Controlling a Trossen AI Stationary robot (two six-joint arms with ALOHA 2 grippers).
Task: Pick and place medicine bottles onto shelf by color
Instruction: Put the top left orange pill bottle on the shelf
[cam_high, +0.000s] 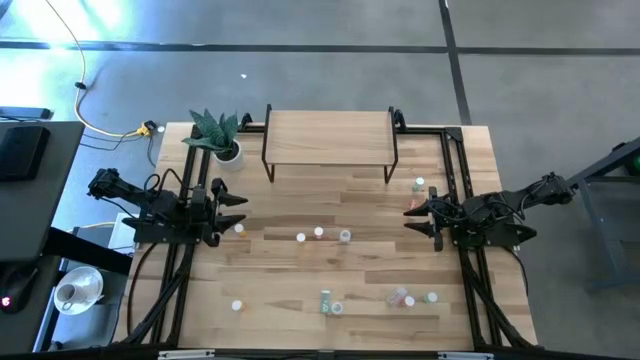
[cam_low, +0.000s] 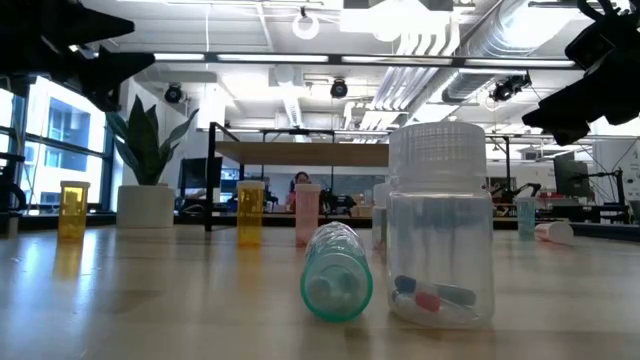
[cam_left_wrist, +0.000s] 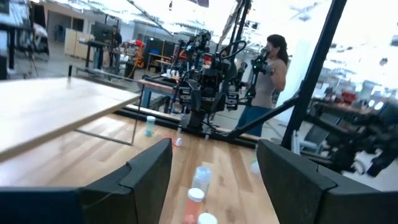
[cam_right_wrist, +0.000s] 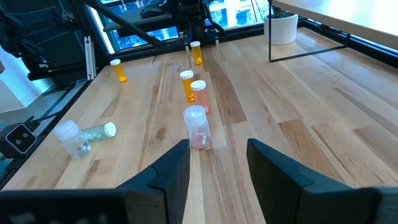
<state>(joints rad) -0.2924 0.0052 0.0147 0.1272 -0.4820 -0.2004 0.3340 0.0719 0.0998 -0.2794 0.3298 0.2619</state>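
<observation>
The shelf (cam_high: 330, 135) stands on black legs at the table's far middle, its top bare. Small white-capped bottles are scattered on the table. A row of three (cam_high: 318, 233) stands mid-table, between the two arms. An upright clear bottle (cam_low: 440, 225) and a green bottle (cam_low: 337, 270) lying on its side sit near the front edge. An orange bottle (cam_right_wrist: 117, 70) stands apart. My left gripper (cam_high: 234, 205) hovers open at the table's left, level, facing the row (cam_left_wrist: 201, 177). My right gripper (cam_high: 410, 217) hovers open at the right, facing a pale pink bottle (cam_right_wrist: 197, 127).
A potted plant (cam_high: 222, 140) stands by the shelf's left legs. A green bottle (cam_high: 419, 184) stands near the right arm. Black frame rails (cam_high: 175, 270) run along both table sides. A person (cam_left_wrist: 267, 81) stands beyond the table's right side.
</observation>
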